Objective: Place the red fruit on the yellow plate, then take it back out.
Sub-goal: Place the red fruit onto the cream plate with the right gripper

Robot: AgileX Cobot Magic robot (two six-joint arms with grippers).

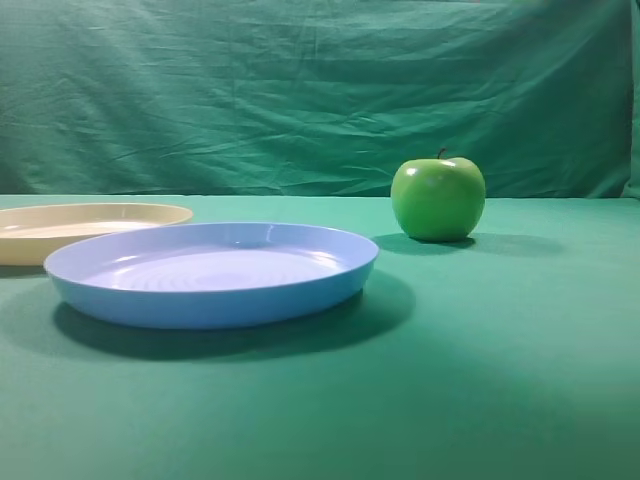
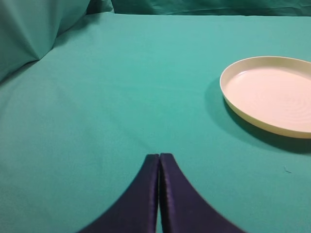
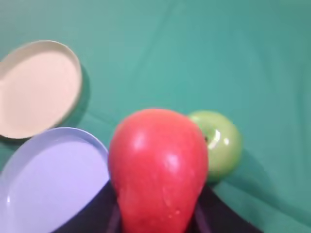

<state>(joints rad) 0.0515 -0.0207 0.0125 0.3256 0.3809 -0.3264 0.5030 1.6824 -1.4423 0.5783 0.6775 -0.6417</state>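
In the exterior high view, a light blue plate (image 1: 212, 272) sits on the green tabletop (image 1: 500, 380) at about 8 o'clock, with the yellow plate (image 1: 90, 225) partly behind it toward 9 o'clock and a green apple (image 1: 438, 198) standing apart at 2 o'clock; neither hand appears here. In the left wrist view, the left hand (image 2: 159, 158) shows at 6 o'clock with its dark fingers pressed together, holding nothing, and the yellow plate (image 2: 272, 94) lies bare at 3 o'clock. In the right wrist view, the right hand (image 3: 158, 221) at 6 o'clock grips the red fruit (image 3: 158, 167) above the tabletop, with the blue plate (image 3: 53, 179) at 8 o'clock, the yellow plate (image 3: 39, 87) at 10 o'clock and the apple (image 3: 221, 141) just behind the fruit.
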